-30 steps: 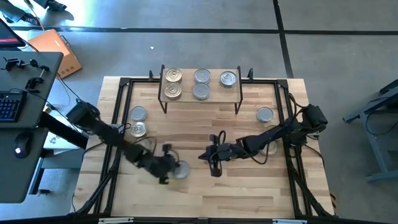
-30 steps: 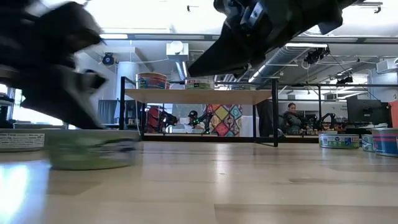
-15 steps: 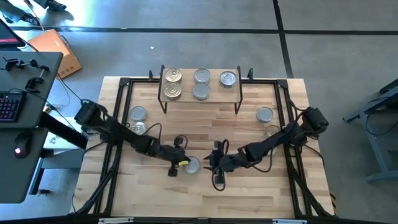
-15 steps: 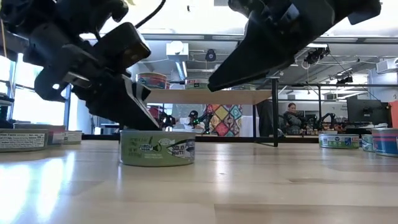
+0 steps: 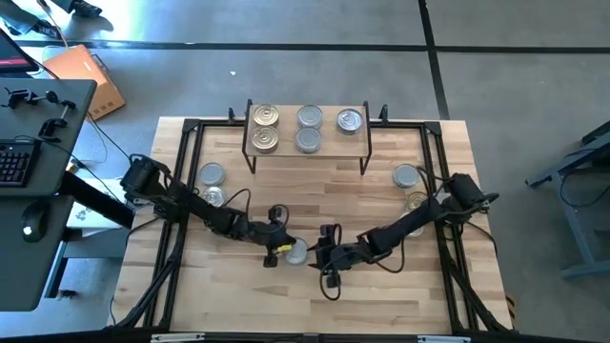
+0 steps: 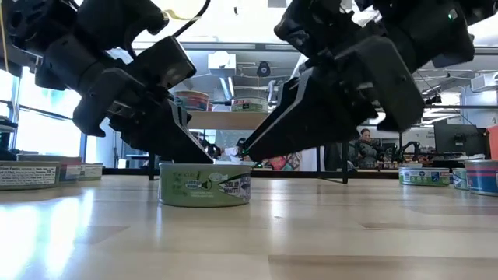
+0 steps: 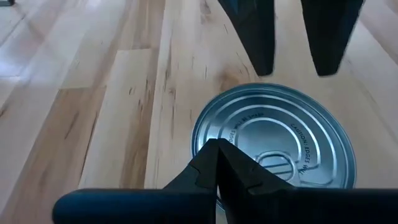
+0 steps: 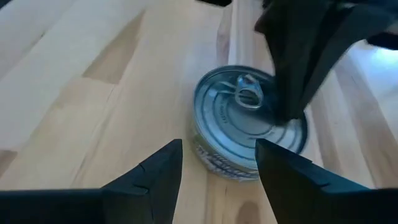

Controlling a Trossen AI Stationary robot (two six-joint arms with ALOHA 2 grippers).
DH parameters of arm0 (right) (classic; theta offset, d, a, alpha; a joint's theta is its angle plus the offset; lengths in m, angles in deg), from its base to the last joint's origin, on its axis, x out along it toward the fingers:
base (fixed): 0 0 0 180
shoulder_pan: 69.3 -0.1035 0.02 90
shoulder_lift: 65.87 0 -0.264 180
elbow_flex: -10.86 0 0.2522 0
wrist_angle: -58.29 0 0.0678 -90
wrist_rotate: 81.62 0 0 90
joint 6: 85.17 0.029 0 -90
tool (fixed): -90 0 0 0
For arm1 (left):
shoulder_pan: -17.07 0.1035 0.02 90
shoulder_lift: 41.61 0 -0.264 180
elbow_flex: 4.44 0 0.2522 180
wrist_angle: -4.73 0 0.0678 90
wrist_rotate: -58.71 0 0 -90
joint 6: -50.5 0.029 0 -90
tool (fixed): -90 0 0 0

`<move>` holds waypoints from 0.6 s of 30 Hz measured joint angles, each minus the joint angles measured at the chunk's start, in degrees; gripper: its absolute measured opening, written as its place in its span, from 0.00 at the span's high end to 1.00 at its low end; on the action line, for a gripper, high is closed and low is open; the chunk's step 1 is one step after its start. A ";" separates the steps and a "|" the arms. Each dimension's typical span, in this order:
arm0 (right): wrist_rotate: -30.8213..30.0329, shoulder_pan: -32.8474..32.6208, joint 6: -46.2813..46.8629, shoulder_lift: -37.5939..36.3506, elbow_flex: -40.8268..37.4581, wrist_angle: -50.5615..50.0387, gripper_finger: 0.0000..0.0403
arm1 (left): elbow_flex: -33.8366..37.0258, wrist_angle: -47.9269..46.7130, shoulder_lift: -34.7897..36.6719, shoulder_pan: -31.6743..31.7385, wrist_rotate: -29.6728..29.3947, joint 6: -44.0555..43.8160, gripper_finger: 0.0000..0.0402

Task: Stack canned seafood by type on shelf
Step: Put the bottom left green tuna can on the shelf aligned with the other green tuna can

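Grey concrete floor [image 5: 286, 57] crossed by dark seams. Desk [image 5: 38, 191] with keyboard [image 5: 11, 164] and mouse [image 5: 28, 229] at left edge. Orange box [image 5: 91, 81] upper left. Ceiling strip lights [image 6: 447, 48] across the low view.

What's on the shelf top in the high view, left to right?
On the shelf: two gold-lidded tins one behind the other → two silver-lidded tins likewise → a single silver tin.
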 joint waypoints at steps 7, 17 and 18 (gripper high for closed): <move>-0.38 0.00 -1.56 0.14 0.01 -0.13 0.51 | 0.22 -1.35 3.37 -0.04 -0.29 -1.04 1.00; -0.37 -0.17 -4.24 0.12 0.01 -0.06 0.51 | -0.03 -3.13 1.43 0.74 -2.00 -1.06 1.00; -0.35 -0.24 -5.10 0.12 0.01 -0.04 0.51 | -0.08 -3.07 1.23 0.74 -2.10 -1.06 1.00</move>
